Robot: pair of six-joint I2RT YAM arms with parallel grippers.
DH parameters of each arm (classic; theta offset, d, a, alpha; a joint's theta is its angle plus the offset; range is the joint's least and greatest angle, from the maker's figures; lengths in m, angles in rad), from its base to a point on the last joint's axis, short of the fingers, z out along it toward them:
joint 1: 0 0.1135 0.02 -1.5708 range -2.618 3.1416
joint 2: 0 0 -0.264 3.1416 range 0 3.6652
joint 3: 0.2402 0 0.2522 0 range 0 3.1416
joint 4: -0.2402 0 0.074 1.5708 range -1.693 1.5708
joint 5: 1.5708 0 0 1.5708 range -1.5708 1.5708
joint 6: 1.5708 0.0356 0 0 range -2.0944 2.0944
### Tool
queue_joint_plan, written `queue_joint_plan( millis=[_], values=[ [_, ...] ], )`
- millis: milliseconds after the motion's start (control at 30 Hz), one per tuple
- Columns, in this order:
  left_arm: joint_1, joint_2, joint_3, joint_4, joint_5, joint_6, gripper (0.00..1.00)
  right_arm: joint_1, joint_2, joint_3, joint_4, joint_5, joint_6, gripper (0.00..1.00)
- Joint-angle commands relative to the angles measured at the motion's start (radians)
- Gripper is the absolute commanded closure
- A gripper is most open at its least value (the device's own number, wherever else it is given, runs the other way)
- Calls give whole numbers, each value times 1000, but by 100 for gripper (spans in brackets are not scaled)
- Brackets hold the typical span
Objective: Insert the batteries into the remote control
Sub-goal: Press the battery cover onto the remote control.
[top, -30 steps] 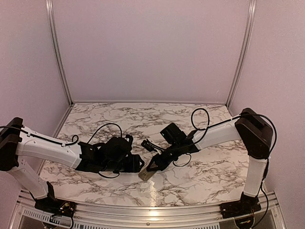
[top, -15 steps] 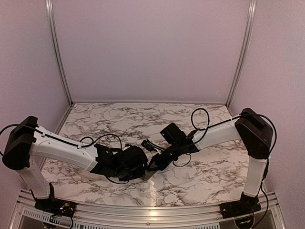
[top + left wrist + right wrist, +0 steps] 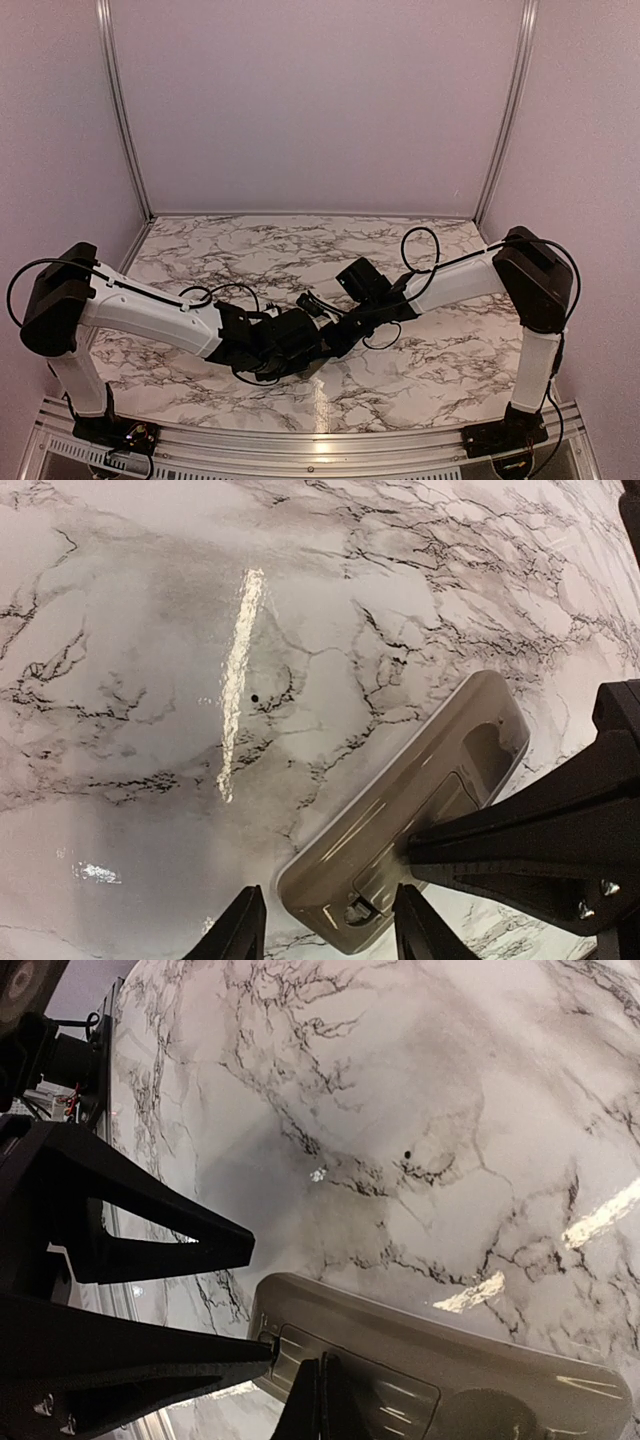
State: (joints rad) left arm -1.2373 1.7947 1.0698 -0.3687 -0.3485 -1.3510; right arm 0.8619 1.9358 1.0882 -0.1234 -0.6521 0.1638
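The remote control (image 3: 400, 815) lies back up on the marble, grey-beige, its battery cover panel in place. My left gripper (image 3: 328, 892) is open, and the remote's near end sits between its fingers (image 3: 245, 925). One left finger (image 3: 130, 1360) touches the latch end, the other stands apart. My right gripper (image 3: 322, 1390) is shut, its tips pressed on the cover panel (image 3: 370, 1385). In the top view both grippers, left (image 3: 303, 345) and right (image 3: 335, 340), meet over the remote and hide most of it. The batteries are out of view in both wrist views.
The small dark item (image 3: 312, 303) just behind the grippers is part of the right gripper. The right arm's cable (image 3: 420, 250) loops above the table. Metal frame posts (image 3: 120, 110) and pale walls close in the back and sides.
My left arm has come down to the remote, and its jaws have narrowed around the remote's end. The right arm has stayed where it was.
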Motion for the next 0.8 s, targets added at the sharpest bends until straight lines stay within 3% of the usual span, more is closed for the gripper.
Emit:
queue_joint_plan(
  millis=[0, 267, 767],
  values=[
    [-7, 37, 35, -47, -19, -16, 55, 0, 35, -23, -32, 65, -3, 100],
    [-8, 71, 48, -64, 0, -13, 58, -1, 35, -27, -25, 62, -1, 100],
    [-8, 52, -3, -91, 31, -51, 73, -6, 37, -37, -20, 63, -2, 100]
  ],
)
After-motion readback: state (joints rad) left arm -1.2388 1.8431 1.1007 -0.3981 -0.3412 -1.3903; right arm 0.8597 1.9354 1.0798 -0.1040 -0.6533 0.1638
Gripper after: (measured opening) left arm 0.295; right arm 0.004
